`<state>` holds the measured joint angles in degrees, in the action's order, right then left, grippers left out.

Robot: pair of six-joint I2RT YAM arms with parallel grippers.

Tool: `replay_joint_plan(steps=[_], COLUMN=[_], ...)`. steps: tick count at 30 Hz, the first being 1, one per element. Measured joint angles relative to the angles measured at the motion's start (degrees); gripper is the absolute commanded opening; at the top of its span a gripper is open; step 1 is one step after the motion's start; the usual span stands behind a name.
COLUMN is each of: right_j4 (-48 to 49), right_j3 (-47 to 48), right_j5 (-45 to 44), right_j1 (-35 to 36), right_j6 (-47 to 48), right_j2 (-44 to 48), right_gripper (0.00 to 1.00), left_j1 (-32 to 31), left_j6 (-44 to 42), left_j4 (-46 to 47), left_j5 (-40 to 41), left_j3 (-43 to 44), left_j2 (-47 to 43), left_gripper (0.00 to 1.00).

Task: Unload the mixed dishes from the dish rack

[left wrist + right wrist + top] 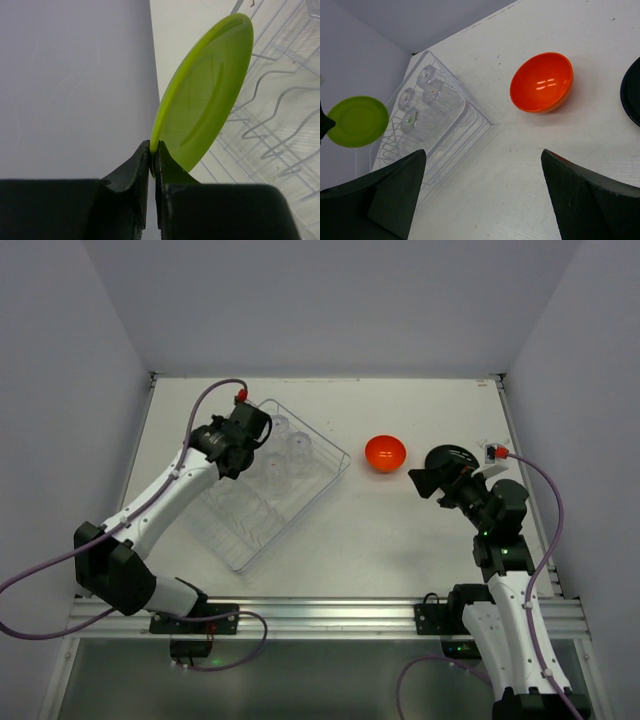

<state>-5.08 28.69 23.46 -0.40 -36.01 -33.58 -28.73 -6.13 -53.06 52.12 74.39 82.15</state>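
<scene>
My left gripper (153, 150) is shut on the rim of the lime-green plate (205, 90), which stands tilted on edge over the left side of the dish rack (280, 115). In the right wrist view the plate (357, 121) shows beside the see-through rack (445, 130), which holds clear tumblers (427, 75). From above, the left gripper (245, 435) covers the plate. The orange-red bowl (385, 452) sits on the table to the right of the rack (270, 495). My right gripper (483, 155) is open over bare table, near the bowl (542, 82), with nothing between its fingers.
A dark round object (632, 95) lies at the right, partly under my right arm (450, 458). White walls close in the table on the left, back and right. The left wall (75, 85) is close beside the held plate.
</scene>
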Motion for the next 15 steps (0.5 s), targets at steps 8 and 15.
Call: replay_joint_plan(steps=[8,15], right_j4=[0.22,4.59], right_j3=[-0.11,-0.83], right_j5=[0.20,7.02], right_j1=[0.00,-0.02], right_j6=[0.02,0.04], right_j2=[0.70,0.04], right_gripper=[0.99,0.93], left_j1=[-1.92,-2.10], left_j6=[8.04,16.04], left_j4=[-6.45,3.15], left_j5=[-1.38,-17.20], left_j3=[6.58,-0.20], left_j2=[-4.22,-20.09], left_gripper=[0.00,0.00])
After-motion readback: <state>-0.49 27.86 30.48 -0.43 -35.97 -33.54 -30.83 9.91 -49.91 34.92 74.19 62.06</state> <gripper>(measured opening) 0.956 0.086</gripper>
